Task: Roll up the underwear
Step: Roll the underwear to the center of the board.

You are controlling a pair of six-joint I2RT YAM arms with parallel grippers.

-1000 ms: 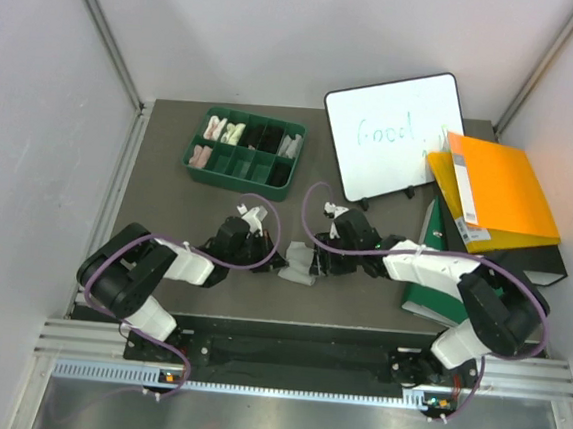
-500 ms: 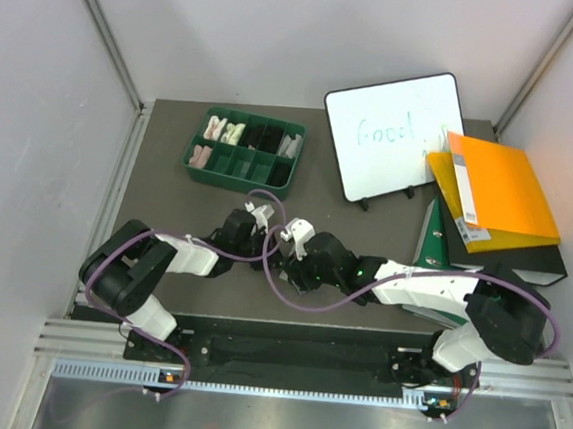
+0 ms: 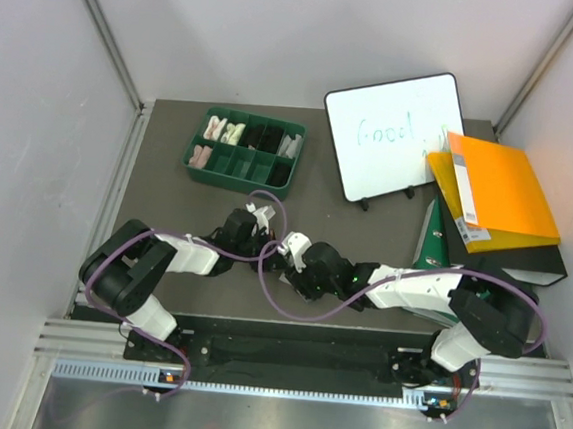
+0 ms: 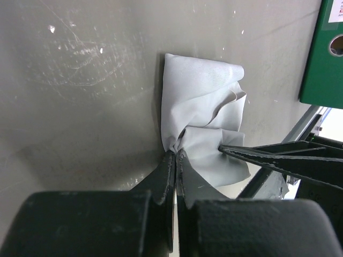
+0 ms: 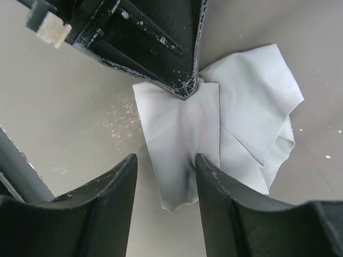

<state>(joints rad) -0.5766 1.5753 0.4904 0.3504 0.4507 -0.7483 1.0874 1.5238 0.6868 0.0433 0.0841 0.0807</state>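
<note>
Though the left pincer (image 4: 175,156) pinches grey underwear (image 4: 201,91), arms (image 3: 411,284) hide it overhead.

The right pincer (image 5: 165,160) has swung left, over the grey underwear (image 5: 246,107).

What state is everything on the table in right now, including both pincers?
Light grey fabric brief: crumpled, partly folded, lying on the table.
Left pincer: shut on the brief's edge.
Right pincer: open, straddling the brief's end.
Green compartment tray: several compartments hold cloth rolls.
White rectangular whiteboard: written on in green.
Orange binder: closed, lying on a yellow binder.
</note>
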